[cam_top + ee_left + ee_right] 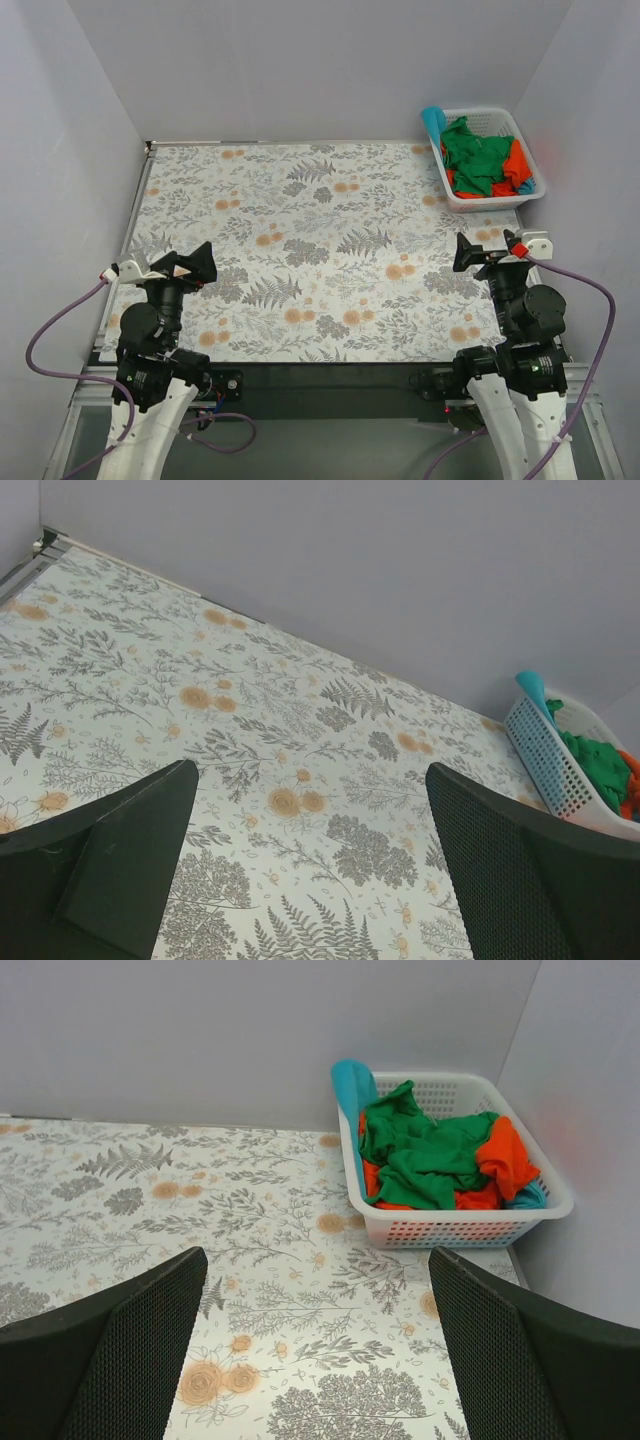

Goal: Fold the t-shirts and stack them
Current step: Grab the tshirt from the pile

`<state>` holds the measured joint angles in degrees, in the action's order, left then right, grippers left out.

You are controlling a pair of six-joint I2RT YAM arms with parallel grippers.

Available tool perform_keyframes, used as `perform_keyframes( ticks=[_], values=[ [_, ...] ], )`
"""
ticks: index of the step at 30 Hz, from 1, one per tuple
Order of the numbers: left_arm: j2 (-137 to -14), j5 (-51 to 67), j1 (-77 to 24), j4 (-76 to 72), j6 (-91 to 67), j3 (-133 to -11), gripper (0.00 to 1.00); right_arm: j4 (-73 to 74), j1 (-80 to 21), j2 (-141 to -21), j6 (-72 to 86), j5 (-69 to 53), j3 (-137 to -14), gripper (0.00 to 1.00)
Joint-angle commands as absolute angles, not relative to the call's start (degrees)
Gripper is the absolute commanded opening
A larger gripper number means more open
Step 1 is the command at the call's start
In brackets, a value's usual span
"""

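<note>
A crumpled heap of t-shirts (480,160) fills a white lattice basket (492,204) at the far right corner of the flower-patterned bench (300,230), while the left fingers (120,870) and right fingers (120,1360) hover near the near edge, spread wide and holding nothing. The cloth looks light, limp and tangled, so pinching a raised fold of the green shirt (425,1155) on top seems the best hold. The right wrist view looks down into the basket, showing an orange-red shirt (505,1160) beneath the green and a teal-blue shirt (352,1085) draped over a far corner, whereas the left wrist view catches mostly the bench top, with the basket only at its right edge.
</note>
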<state>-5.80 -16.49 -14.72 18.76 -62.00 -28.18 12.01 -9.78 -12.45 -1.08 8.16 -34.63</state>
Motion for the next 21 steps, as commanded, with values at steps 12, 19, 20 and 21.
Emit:
perform_keyframes(
  ticks=[12,19,20,21],
  values=[
    [-5.5,-22.2,-14.4,20.8,-64.7,-27.3,0.98,0.6,-10.1,-42.0,2.7,10.7,-39.3,0.98],
    [-5.1,-15.9,-14.6,18.5,-62.7,-26.6,0.98,-2.0,-9.5,-69.1,2.3,20.3,-58.3,0.98],
    [-5.3,-15.6,-14.6,18.3,-62.5,-26.6,0.98,-1.9,-9.1,-71.9,2.2,22.6,-63.1,0.98],
    [-5.4,-15.4,-14.6,18.3,-62.4,-26.6,0.98,-2.0,-7.6,-77.5,2.2,23.4,-65.4,0.98]
  ],
)
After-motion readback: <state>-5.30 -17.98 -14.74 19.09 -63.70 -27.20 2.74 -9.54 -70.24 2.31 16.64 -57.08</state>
